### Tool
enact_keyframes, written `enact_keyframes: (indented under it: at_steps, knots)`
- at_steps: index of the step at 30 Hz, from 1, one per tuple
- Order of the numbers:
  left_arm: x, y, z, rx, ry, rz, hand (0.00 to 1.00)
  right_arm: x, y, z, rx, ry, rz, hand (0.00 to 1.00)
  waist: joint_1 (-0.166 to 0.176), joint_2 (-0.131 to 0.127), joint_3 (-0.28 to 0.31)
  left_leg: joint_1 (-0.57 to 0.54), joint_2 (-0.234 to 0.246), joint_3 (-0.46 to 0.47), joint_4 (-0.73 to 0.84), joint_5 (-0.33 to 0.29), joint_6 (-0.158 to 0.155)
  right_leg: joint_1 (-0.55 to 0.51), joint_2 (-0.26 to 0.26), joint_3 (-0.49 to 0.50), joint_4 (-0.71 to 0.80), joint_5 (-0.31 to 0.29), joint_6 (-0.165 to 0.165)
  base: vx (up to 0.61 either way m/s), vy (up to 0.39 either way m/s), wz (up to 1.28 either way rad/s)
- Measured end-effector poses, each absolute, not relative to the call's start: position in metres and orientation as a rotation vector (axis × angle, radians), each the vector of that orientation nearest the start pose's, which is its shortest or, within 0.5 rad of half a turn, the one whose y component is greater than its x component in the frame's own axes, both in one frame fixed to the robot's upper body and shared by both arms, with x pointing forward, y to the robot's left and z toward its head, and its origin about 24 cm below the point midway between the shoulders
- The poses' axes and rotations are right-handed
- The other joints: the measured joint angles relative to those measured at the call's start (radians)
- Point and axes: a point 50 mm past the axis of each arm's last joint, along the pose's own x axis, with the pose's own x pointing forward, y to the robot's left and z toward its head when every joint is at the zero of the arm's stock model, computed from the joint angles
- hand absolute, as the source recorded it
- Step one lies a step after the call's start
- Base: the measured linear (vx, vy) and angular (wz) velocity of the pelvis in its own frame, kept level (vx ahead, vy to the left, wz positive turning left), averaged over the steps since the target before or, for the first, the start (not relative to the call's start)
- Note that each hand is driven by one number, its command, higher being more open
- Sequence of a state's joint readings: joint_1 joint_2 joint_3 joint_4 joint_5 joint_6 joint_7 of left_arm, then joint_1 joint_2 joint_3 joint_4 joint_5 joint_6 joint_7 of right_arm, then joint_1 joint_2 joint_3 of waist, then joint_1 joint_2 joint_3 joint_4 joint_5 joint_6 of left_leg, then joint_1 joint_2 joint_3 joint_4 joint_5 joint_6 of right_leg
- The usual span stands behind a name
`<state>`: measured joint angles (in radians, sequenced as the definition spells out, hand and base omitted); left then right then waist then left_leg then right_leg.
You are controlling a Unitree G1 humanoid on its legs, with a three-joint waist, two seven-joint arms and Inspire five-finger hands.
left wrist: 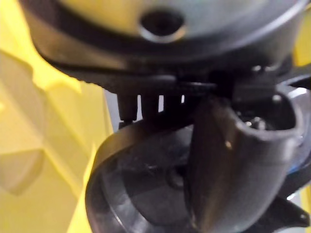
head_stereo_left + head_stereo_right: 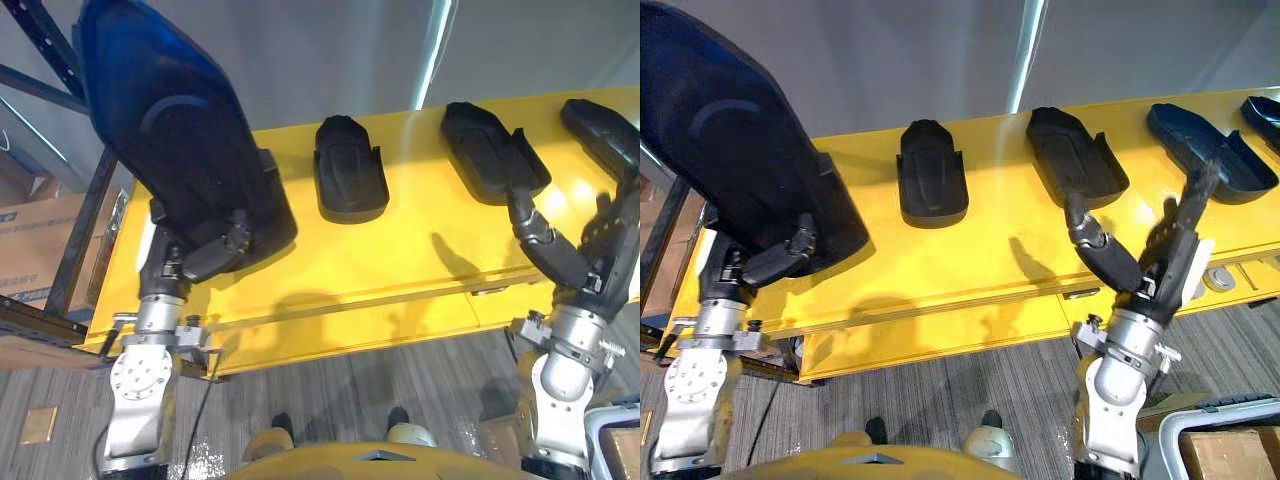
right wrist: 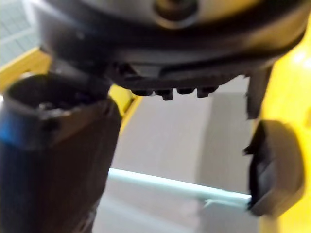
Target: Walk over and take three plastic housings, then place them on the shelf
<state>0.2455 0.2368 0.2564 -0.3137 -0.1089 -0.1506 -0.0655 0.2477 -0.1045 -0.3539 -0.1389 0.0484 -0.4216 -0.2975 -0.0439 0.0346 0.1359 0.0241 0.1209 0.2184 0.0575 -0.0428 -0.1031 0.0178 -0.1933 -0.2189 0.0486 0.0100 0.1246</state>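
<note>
My left hand [image 2: 200, 255] is shut on a large black plastic housing [image 2: 170, 130], held up off the yellow table [image 2: 400, 260] at its left end. In the left wrist view my thumb [image 1: 233, 160] presses against the housing's curved rim [image 1: 141, 179]. My right hand [image 2: 1150, 260] hovers open over the table's right part, fingers spread and holding nothing. It is just in front of a second housing [image 2: 1075, 155] and beside a third housing [image 2: 1210, 150]. Another housing [image 2: 350, 170] lies flat at the table's middle. The right wrist view shows my thumb [image 3: 53, 160] and one housing [image 3: 272, 165].
A dark blue shelf frame [image 2: 50, 50] stands at the left, with a cardboard box [image 2: 40, 250] behind it. A grey wall runs behind the table. A white-rimmed bin [image 2: 1220, 440] sits at the lower right on the grey carpet [image 2: 970, 370].
</note>
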Motion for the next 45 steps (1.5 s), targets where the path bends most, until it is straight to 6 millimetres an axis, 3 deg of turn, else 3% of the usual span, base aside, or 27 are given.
enact_keyframes:
  at_steps: [3,6,10,14,20,23,27,30,35,45]
  knots:
    - [0.188,0.266,0.096,0.241,-0.217,0.259,0.0,0.139,-0.29,0.025,-0.142,-0.091,-0.759,1.0,-0.004,0.016,-0.014,0.023,-0.002,0.017,-0.032,0.011,0.0,0.0,0.001,0.01,0.0,-0.001,-0.001,0.02,-0.001,-0.12]
    - [0.177,0.277,0.09,0.221,-0.161,0.299,0.0,0.1,-0.293,-0.028,-0.093,0.218,-0.771,1.0,-0.011,0.036,-0.032,0.043,-0.002,0.039,-0.046,0.012,-0.001,0.003,0.002,0.028,0.0,-0.001,-0.002,0.02,0.008,-0.16]
    - [0.176,0.278,0.08,0.178,-0.097,0.247,0.0,0.046,-0.277,-0.094,0.059,0.591,-0.75,1.0,-0.014,0.045,-0.05,0.056,0.017,0.082,-0.042,-0.01,0.001,0.02,0.002,0.025,0.0,-0.001,-0.001,-0.04,-0.003,-0.04]
    - [0.188,0.284,0.066,0.145,-0.01,0.192,0.0,0.016,-0.257,-0.126,0.15,0.817,-0.649,1.0,-0.013,0.046,-0.07,0.057,0.029,0.142,-0.047,0.01,0.007,0.027,-0.002,0.002,0.0,-0.005,-0.006,-0.04,-0.006,0.2]
    - [0.211,0.3,0.026,0.069,0.27,0.091,0.0,0.028,-0.24,-0.143,0.238,0.886,-0.476,1.0,-0.009,0.042,-0.074,0.061,0.019,0.11,-0.119,0.081,0.006,0.019,0.001,-0.031,0.0,-0.008,-0.011,-0.03,-0.006,0.16]
    - [0.226,0.307,0.031,0.043,0.284,0.027,0.0,0.034,-0.242,-0.143,0.233,0.894,-0.402,1.0,0.012,0.032,-0.077,0.074,0.015,0.106,-0.142,0.1,0.001,0.023,0.002,-0.035,0.0,-0.008,-0.011,0.0,-0.004,0.05]
    - [0.239,0.321,0.036,0.013,0.32,-0.028,0.0,0.049,-0.249,-0.141,0.218,0.871,-0.346,1.0,0.011,0.031,-0.069,0.075,0.009,0.098,-0.141,0.105,0.003,0.025,-0.003,-0.038,0.002,-0.008,-0.01,0.0,0.002,0.02]
    - [0.259,0.322,0.05,-0.012,0.289,-0.079,0.0,0.066,-0.25,-0.139,0.195,0.844,-0.298,1.0,0.01,0.037,-0.015,0.065,0.007,0.082,-0.134,0.111,0.006,0.012,-0.009,-0.048,0.031,-0.021,-0.01,-0.04,0.007,0.12]
    - [0.292,0.32,0.091,-0.006,0.169,-0.123,0.0,0.1,-0.254,-0.131,0.179,0.766,-0.259,1.0,0.008,0.047,0.082,-0.019,0.009,0.083,-0.086,0.115,0.012,-0.109,-0.029,-0.023,0.154,-0.058,-0.011,-0.07,-0.003,0.01]
    - [0.317,0.306,0.125,-0.014,0.12,-0.196,0.0,0.113,-0.26,-0.122,0.125,0.731,-0.237,1.0,0.001,0.029,0.124,-0.034,0.013,0.13,-0.077,0.102,0.005,-0.152,-0.033,0.007,0.193,-0.07,-0.01,0.0,-0.001,-0.07]
